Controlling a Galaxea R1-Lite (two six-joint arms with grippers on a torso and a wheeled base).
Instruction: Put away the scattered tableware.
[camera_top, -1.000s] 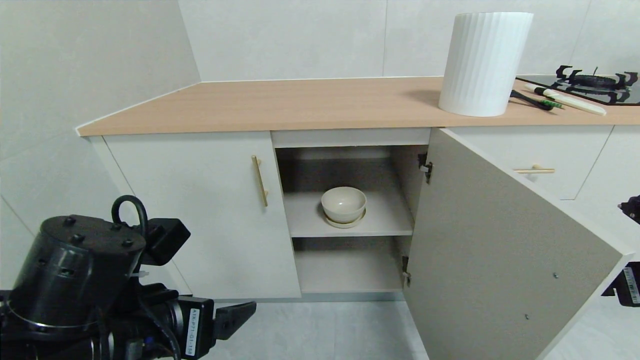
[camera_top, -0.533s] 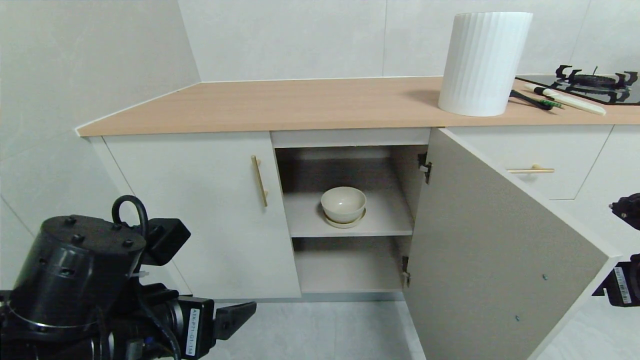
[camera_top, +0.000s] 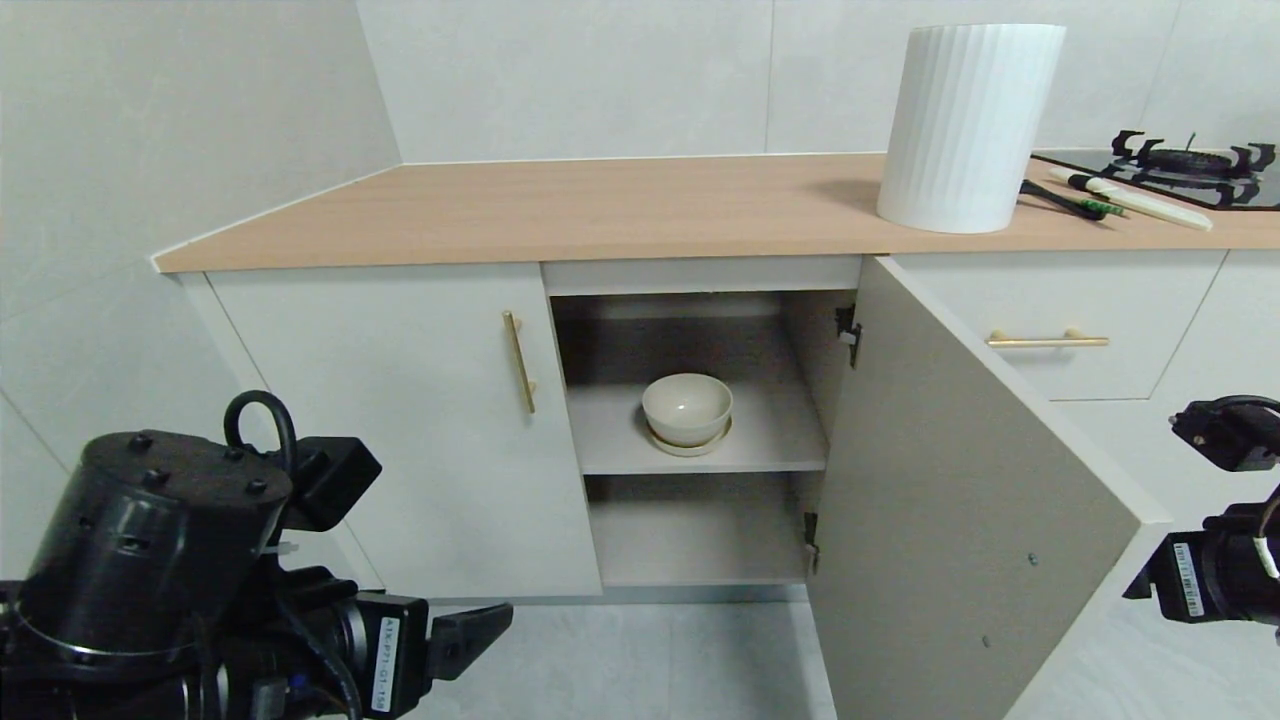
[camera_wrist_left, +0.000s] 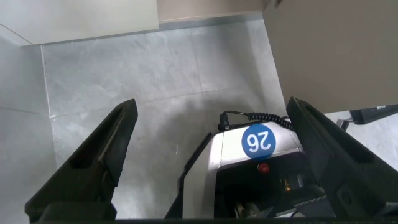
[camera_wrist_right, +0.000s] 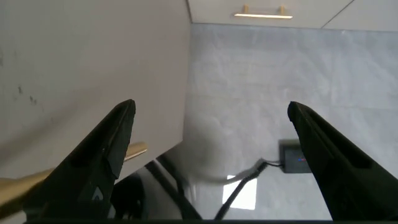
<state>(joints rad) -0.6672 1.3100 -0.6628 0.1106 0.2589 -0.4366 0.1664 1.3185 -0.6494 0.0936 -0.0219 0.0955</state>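
Two grippers, and you've got both spread wide with nothing between the fingers. Your left gripper (camera_wrist_left: 211, 106) hangs low over the grey floor (camera_wrist_left: 124, 68), out in front of the closed left cupboard door (camera_top: 400, 420). Your right gripper (camera_wrist_right: 211, 107) sits at the outer face of the right door (camera_top: 960, 520), which stands wide. One finger is just beside its gold handle (camera_wrist_right: 134, 150), and I can't tell whether they touch. Look inside the cupboard: a cream bowl (camera_top: 687, 405) stands upright on a small plate (camera_top: 700, 448), on the upper shelf (camera_top: 770, 435), well apart from both grippers. Up on the wooden counter (camera_top: 600, 205), a tall white ribbed container (camera_top: 968, 125) stands near the stove (camera_top: 1190, 165), and between them lie a few utensils (camera_top: 1130, 200).
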